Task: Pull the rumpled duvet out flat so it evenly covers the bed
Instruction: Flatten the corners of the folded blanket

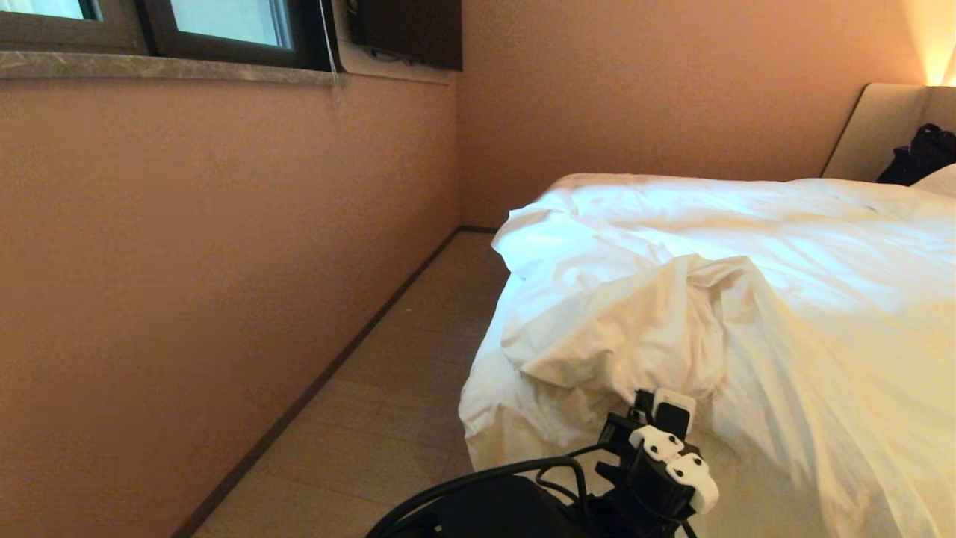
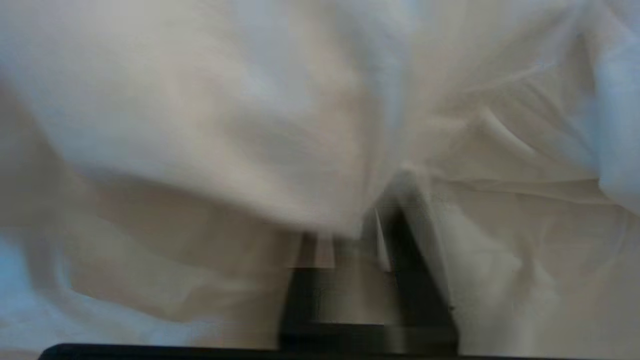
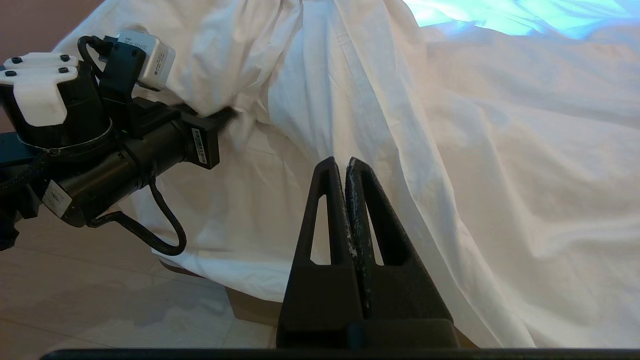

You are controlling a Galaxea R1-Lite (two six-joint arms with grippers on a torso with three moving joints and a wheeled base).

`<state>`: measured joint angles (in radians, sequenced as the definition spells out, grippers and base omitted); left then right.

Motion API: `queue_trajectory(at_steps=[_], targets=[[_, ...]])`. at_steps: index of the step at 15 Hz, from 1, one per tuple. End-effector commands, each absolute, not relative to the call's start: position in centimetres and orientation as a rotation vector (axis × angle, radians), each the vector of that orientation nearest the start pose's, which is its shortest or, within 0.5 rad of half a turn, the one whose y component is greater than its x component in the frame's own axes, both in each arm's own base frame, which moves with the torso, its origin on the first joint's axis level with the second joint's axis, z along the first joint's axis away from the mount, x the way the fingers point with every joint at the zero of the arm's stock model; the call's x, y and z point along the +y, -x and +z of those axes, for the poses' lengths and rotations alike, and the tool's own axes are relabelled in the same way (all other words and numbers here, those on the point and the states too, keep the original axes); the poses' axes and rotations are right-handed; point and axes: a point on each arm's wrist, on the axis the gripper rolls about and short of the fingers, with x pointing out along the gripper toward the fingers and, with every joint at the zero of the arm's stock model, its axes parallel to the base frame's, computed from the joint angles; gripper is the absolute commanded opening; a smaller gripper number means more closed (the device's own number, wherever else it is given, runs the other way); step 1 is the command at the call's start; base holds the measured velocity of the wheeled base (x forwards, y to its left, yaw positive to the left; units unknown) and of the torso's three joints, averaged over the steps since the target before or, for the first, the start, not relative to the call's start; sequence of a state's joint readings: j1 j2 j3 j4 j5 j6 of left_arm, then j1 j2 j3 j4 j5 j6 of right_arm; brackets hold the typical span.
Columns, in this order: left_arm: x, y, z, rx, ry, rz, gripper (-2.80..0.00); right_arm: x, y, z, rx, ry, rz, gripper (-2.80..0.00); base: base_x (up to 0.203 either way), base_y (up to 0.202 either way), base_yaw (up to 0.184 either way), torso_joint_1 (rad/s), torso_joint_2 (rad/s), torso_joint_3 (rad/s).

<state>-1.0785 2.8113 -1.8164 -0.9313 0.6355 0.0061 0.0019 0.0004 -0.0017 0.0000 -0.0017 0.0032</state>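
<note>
The bed [image 1: 881, 127] fills the right side of my head view, its beige padded headboard rising at the far right corner against the pinkish wall [image 1: 224, 261]. The duvet [image 1: 747, 284] lies over nearly all of it, white and wrinkled, fairly smooth toward the far side but bunched into a thick rumpled fold at the near corner, where it spills over the edge of the mattress toward the pale tiled floor [image 1: 388, 418]. A dark-framed window [image 1: 224, 30] sits high on the wall to my left, above a stone sill. A black bag-like object [image 1: 922, 153] rests near the headboard, beside the corner of a white pillow [image 1: 942, 181]. My left gripper [image 2: 350, 240] is pushed in at that bunched near corner, low on the side of the bed; in the left wrist view my fingers [image 2: 405, 250] stand close together with a fold of the duvet cover drawn down between them, so I have the cloth pinched, though the picture is smeared and I cannot make out how much of it I hold. My right gripper [image 3: 345, 165] hangs apart from the work, just off the draped side of the duvet, its two black fingers [image 3: 325, 220] pressed fully together and holding nothing.
</note>
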Motion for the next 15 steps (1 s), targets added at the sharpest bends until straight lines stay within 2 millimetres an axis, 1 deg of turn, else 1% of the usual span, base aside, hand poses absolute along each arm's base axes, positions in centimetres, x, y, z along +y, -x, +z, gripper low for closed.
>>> queue_trajectory(at_steps=[1,5,9,11,15], targets=[[-47.0,-26.7,-1.3,0.035,-0.048,-0.439,-2.8,0.0,2.3,7.6,-0.002,-0.003,0.0,-2.8,0.0,0.0,0.0,0.0,0.0,0.0],[-47.0,-26.7,-1.1,0.029,-0.042,-0.432,-2.8,0.0,2.3,7.6,-0.002,-0.003,0.0,-2.8,0.0,0.0,0.0,0.0,0.0,0.0],[-46.8,-26.6,-0.1,0.021,-0.03,-0.418,-2.8,0.0,2.3,7.6,-0.002,-0.003,0.0,-2.8,0.0,0.0,0.0,0.0,0.0,0.0],[-46.7,-26.5,0.4,0.015,-0.024,-0.411,-2.8,0.0,2.3,7.6,-0.002,-0.003,0.0,-2.8,0.0,0.0,0.0,0.0,0.0,0.0],[-46.0,-26.2,2.3,0.013,-0.018,-0.409,-2.8,0.0,2.3,7.6,-0.002,-0.003,0.0,-2.8,0.0,0.0,0.0,0.0,0.0,0.0]])
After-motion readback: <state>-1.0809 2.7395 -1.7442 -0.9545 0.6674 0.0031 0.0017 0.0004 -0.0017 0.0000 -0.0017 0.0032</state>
